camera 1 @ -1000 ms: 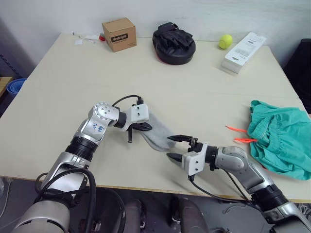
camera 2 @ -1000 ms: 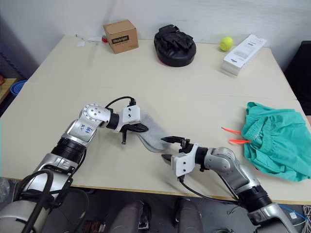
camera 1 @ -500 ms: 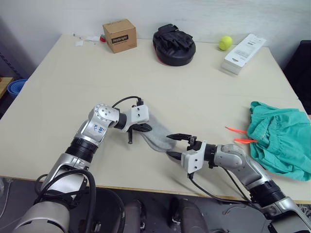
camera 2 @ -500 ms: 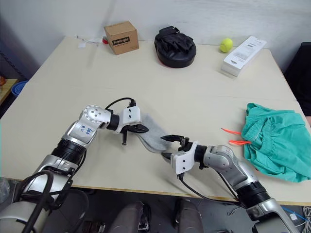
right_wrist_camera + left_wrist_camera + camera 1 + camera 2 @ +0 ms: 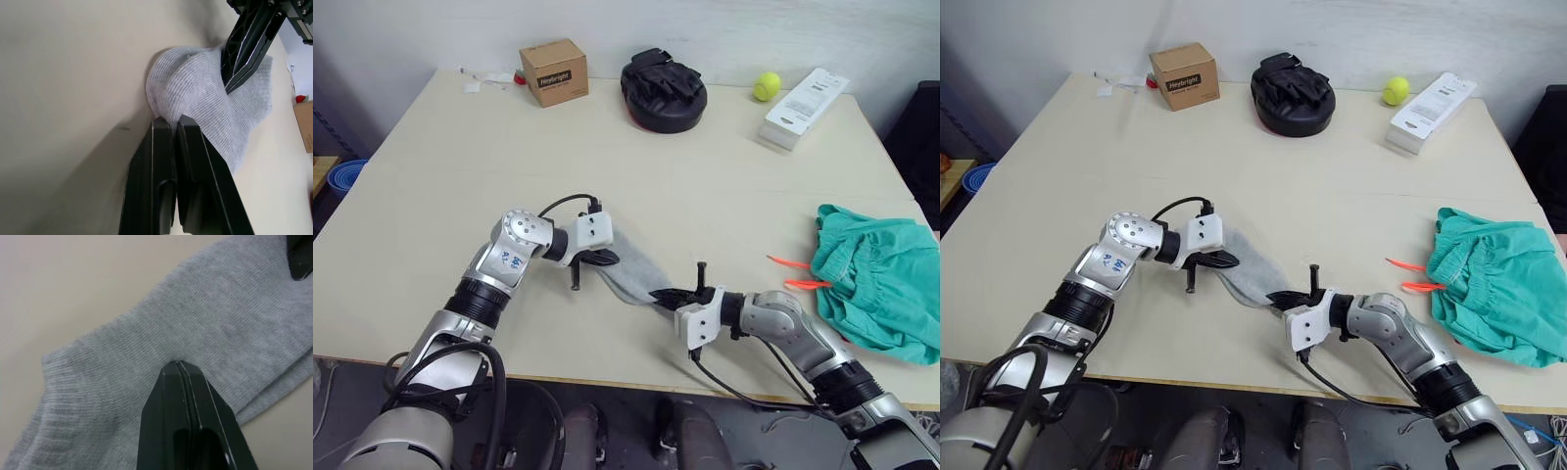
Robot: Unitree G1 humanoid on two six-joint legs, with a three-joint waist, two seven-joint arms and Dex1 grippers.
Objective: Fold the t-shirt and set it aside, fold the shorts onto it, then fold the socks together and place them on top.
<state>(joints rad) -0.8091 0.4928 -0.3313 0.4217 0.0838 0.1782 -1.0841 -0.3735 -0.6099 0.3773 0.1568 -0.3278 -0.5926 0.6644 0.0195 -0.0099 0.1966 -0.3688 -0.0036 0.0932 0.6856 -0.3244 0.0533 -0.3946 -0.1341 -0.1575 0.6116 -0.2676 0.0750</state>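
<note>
The light grey socks (image 5: 628,275) lie on the beige table (image 5: 724,196) near its front edge, between my two grippers. My left gripper (image 5: 604,258) is shut, its tips pressed down on the socks' (image 5: 122,357) middle. My right gripper (image 5: 664,295) is shut on the near end of the socks (image 5: 195,83), where the knit bunches up at its fingertips. The teal-green shorts (image 5: 881,284) lie crumpled at the table's right edge, with the orange drawstring (image 5: 793,264) trailing toward the centre. The t-shirt is out of view.
Along the far edge stand a cardboard box (image 5: 553,70), a black padded mitt (image 5: 664,88), a yellow tennis ball (image 5: 766,85) and a white carton (image 5: 805,105). A blue bowl (image 5: 337,176) sits off the table to the left.
My right gripper went from open to shut on the socks' near end. The left gripper stayed in place on the socks.
</note>
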